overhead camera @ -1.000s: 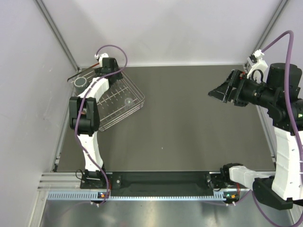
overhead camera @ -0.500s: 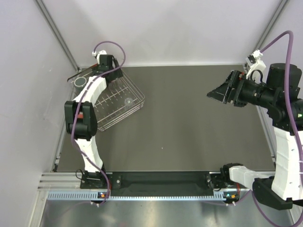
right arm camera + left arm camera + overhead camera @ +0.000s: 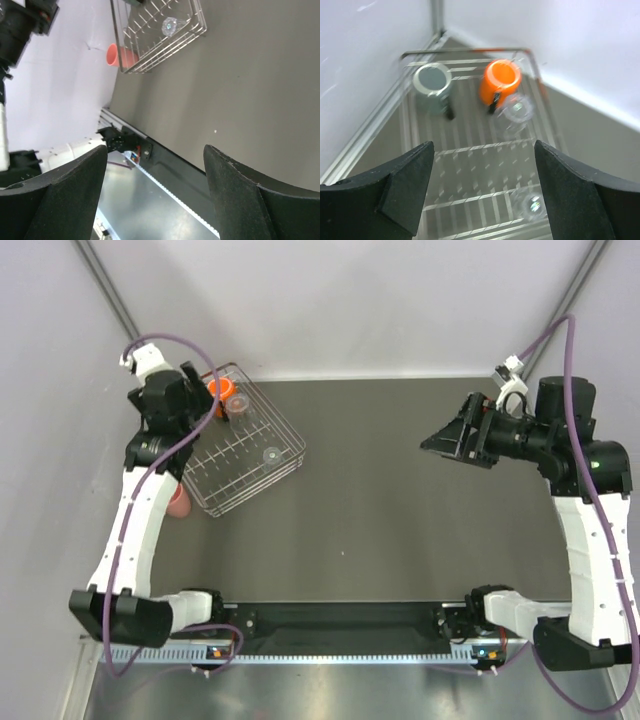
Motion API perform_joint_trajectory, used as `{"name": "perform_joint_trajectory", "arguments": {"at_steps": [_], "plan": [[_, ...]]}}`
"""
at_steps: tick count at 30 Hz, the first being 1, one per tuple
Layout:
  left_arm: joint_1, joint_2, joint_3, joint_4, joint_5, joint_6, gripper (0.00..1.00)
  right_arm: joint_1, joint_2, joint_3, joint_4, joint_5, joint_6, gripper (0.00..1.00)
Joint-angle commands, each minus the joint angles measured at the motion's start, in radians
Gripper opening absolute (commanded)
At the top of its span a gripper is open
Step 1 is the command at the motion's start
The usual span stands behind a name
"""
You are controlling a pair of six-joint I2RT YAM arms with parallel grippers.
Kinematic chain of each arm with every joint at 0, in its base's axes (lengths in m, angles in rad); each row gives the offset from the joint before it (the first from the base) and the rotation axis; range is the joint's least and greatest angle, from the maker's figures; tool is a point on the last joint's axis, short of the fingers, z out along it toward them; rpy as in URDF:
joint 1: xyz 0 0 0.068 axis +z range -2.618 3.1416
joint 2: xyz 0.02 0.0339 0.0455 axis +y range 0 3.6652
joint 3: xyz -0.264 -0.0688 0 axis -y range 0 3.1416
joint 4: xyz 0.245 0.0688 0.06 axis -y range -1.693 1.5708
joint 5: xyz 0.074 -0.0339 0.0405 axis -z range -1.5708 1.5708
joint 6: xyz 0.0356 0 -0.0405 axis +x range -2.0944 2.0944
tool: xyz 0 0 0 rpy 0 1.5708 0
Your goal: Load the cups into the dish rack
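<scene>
The wire dish rack [image 3: 250,475] stands at the far left of the table. In the left wrist view the rack [image 3: 470,147] holds a dark grey cup [image 3: 432,89], an orange mug [image 3: 500,82] and two clear tumblers [image 3: 518,111] [image 3: 532,206]. In the top view the orange mug [image 3: 220,390] and both tumblers [image 3: 240,404] [image 3: 271,454] show; the grey cup is hidden by my left arm. My left gripper [image 3: 190,408] [image 3: 485,192] hovers open and empty above the rack. My right gripper [image 3: 440,440] [image 3: 155,195] is open and empty, high at the right.
A salmon-pink cup [image 3: 178,502] stands upright outside the rack, against the left wall; it also shows in the right wrist view [image 3: 120,56] beside the rack [image 3: 150,62]. White walls close the left and back sides. The arm bases sit on the near rail.
My left arm has drawn back and up from the rack's far left corner, uncovering the orange mug and a tumbler. My right gripper has shifted a little to the left.
</scene>
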Motion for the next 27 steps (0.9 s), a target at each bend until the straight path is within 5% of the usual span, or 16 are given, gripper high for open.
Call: {"name": "perform_joint_trajectory", "arguments": {"at_steps": [1,9,19,27], "plan": [[0.009,-0.044,-0.083,-0.181,-0.093,-0.011,0.86,-0.01,-0.023,-0.023,0.11,-0.068,0.041,0.77],[0.078,-0.053,-0.105,-0.431,-0.306,-0.149,0.77,-0.008,-0.037,-0.075,0.147,-0.078,0.066,0.77],[0.236,-0.023,-0.134,-0.548,-0.213,-0.371,0.72,0.031,0.018,-0.033,0.137,-0.083,0.052,0.77],[0.273,-0.009,-0.244,-0.626,-0.273,-0.468,0.61,0.082,0.065,0.006,0.143,-0.092,0.055,0.77]]}}
